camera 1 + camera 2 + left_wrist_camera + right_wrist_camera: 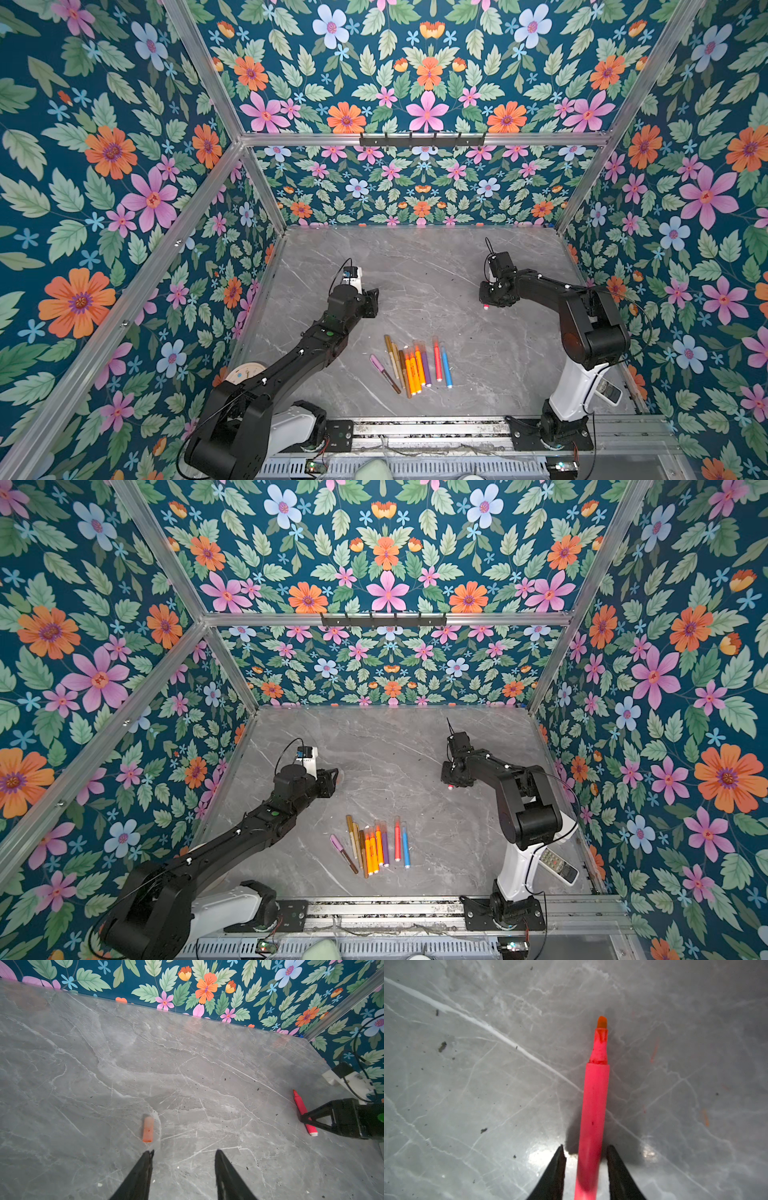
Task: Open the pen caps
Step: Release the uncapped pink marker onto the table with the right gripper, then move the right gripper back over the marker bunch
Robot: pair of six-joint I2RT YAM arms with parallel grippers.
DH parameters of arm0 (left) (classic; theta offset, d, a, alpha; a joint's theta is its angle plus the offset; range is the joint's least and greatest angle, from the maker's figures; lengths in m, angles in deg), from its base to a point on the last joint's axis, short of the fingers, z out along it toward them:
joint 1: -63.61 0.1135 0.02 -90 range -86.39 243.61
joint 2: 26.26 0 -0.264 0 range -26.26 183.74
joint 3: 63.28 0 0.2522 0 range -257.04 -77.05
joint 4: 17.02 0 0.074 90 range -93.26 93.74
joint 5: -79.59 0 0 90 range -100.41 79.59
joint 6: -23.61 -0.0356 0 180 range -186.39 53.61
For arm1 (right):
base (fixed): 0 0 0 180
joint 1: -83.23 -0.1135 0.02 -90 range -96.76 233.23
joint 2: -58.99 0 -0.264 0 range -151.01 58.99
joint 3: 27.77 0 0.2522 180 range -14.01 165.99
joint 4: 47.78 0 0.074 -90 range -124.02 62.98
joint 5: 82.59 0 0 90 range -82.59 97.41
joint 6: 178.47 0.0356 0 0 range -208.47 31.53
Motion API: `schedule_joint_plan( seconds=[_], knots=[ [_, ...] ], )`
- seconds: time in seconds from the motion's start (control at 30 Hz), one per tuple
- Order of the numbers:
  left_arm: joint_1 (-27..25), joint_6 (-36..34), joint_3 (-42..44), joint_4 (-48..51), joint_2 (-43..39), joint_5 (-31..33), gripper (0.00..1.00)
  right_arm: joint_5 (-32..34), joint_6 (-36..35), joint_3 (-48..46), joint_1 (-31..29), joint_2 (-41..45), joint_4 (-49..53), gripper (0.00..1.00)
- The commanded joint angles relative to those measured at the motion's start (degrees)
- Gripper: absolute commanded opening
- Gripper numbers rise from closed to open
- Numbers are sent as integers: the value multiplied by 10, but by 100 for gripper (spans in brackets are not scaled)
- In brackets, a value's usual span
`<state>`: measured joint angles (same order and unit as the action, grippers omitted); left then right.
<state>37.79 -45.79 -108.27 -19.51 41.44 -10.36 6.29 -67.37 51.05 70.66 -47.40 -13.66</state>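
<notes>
Left end effector hangs well above the surface, beyond the row of pens and off to its left. On my wrist feed its fingers stand apart with nothing between them, so I read it as open and empty. Just ahead of one fingertip lies the orange cap, flat on the surface and touching no pen. I take that as one cap off.

The row of pens sits nearer the arm bases, between the two arms. I count about nine barrels side by side: lilac, gold, brown, orange, purple, red, blue. Each looks still capped at its far end, though they are small in both top views and I would not swear to every one. That is the bulk of the job left.

Right end effector is beyond the row and to its right, well apart from it. Its fingers straddle the red pen, which lies on the surface with its tip bare. I see a gap between one finger and the barrel, so the hold looks slack rather than clamped. I judge the orange cap came from this pen.
</notes>
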Motion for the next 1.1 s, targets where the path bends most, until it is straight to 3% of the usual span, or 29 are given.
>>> schedule_joint_plan(
  seconds=[0.0,0.23,0.47,0.67,0.83,0.93,1.07],
  knots=[
    [1,-5,-4,-3,3,4,51,-2,3,-5,-1,0,22,35],
    [0,-5,-4,-5,8,1,51,3,-22,40,-1,-4,61,37],
    [1,-3,1,-13,4,3,50,8,-31,12,-36,118,100,37],
    [0,1,8,-18,-10,6,50,69,10,-74,-202,210,122,37],
    [1,8,19,-31,-25,8,50,101,133,-122,-366,250,114,37],
    [1,9,20,-33,-25,7,50,108,198,-123,-431,240,101,37],
    [1,11,19,-34,-21,5,50,109,240,-98,-473,203,102,36]
  ],
)
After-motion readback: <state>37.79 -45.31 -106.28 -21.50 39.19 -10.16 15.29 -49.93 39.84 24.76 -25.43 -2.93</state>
